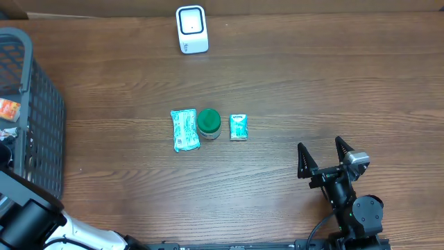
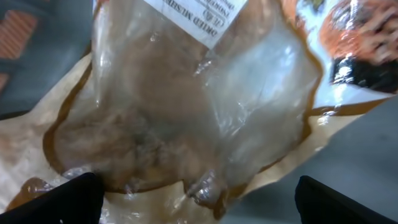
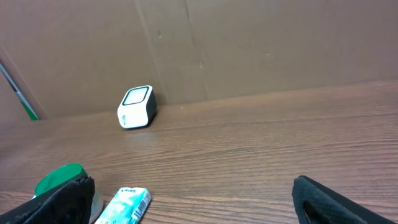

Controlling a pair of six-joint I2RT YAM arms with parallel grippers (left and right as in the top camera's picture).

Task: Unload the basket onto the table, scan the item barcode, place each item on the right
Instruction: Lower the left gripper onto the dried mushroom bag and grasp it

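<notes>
The white barcode scanner stands at the table's far edge and also shows in the right wrist view as the scanner. A clear plastic bag with brown contents and a white label fills the left wrist view. My left gripper hangs open just over it, its fingers wide apart and holding nothing. My right gripper stands open at the front right, nothing between its fingertips. A teal packet, a green-lidded jar and a small teal packet lie mid-table.
A dark mesh basket stands at the left edge, holding an orange packet. My left arm reaches towards it from the front left. An orange food picture is printed on the clear bag.
</notes>
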